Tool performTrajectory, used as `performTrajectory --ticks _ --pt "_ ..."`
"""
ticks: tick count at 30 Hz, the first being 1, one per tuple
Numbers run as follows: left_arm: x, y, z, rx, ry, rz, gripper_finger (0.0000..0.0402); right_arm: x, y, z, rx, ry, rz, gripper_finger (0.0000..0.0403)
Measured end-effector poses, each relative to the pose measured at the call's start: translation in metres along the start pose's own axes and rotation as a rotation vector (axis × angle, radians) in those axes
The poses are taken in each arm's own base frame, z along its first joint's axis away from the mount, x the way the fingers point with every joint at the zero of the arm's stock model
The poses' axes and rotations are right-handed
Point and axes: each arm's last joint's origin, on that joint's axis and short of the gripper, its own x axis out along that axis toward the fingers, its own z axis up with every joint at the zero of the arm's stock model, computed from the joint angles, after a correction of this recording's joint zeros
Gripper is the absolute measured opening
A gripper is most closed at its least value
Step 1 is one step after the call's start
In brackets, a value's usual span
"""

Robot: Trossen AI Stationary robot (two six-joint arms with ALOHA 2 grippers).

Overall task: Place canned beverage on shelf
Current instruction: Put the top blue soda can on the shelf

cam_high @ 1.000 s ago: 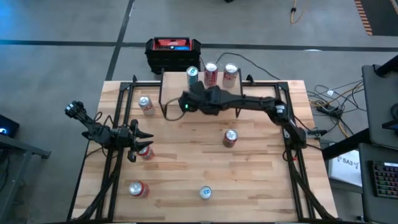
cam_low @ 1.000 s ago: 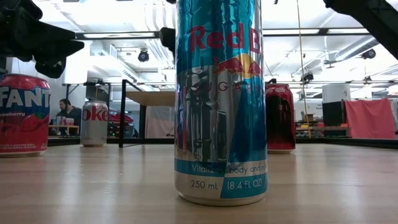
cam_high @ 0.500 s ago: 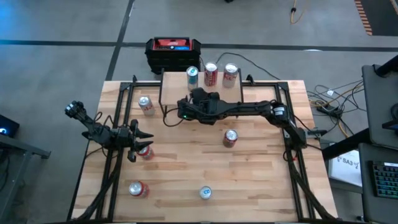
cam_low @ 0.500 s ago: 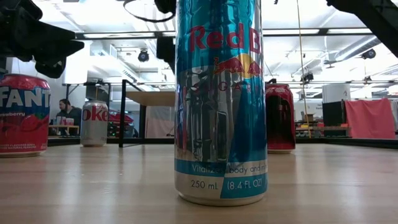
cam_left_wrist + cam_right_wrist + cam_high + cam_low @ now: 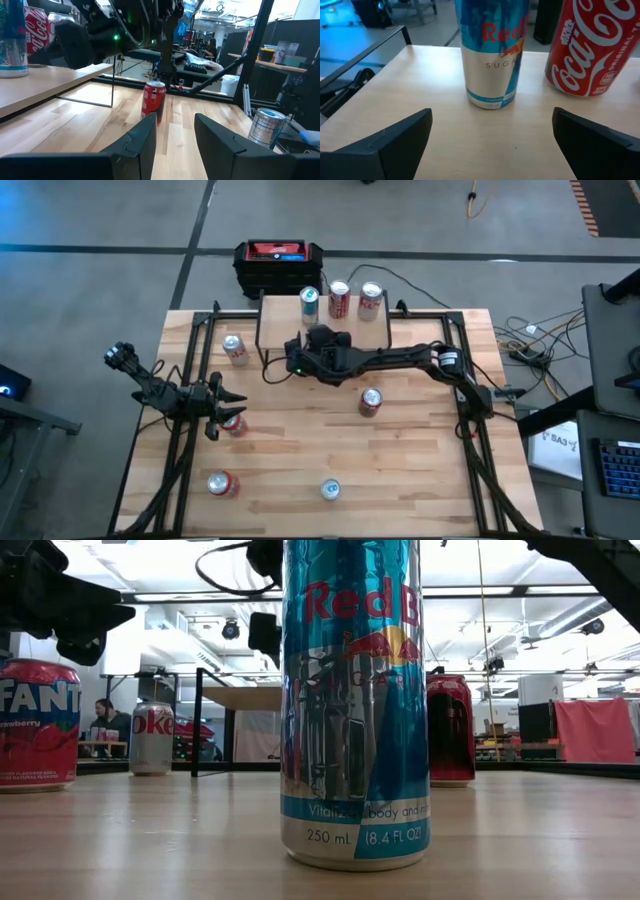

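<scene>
Shelf (image 5: 322, 323) top board lies directly under and ahead of the right gripper (image 5: 492, 131), whose fingers stand wide apart and hold nothing. Just ahead of the fingertips, centred between them, stands a slim blue-and-silver can (image 5: 492, 52), upright on the board. A red can (image 5: 590, 45) stands beside it, ahead of the other finger. In the high view three cans sit in a row along the shelf's far edge: the slim can, the red one, and a third can (image 5: 371, 297) farthest from the gripper.

Left gripper (image 5: 232, 412) waits over the table's left side, fingers partly open, gripping nothing, with a red can (image 5: 236, 424) on the table just beneath its tip.

Writing: slim can reads "Red" and "SUG"; red can shows "Coca-Cola" script and "ORIGINAL". Low view: a tall can (image 5: 354, 705) up close reads "Red B", "250 mL", "8.4 FL OZ"; a red can (image 5: 37, 725) at the edge reads "FANT"; a silver can (image 5: 152, 739) reads "oke".

Surface: light wooden table (image 5: 420, 450) with more cans scattered on it. Black-and-red box (image 5: 278, 266) sits on the grey floor beyond the shelf. Room behind has desks, ceiling lights, and a seated person (image 5: 105, 718) far off.
</scene>
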Motion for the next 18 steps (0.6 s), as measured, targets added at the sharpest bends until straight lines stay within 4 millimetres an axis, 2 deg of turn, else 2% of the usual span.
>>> performTrajectory --ticks 7,18 --pt "0.0 0.0 0.0 0.0 -0.001 0.0 0.0118 0.005 0.0 -0.006 0.04 -0.05 -0.003 0.0388" --pt "0.0 0.0 0.0 -0.001 -0.001 0.0 0.0118 0.023 -0.004 0.001 0.046 -0.078 -0.014 0.0388"
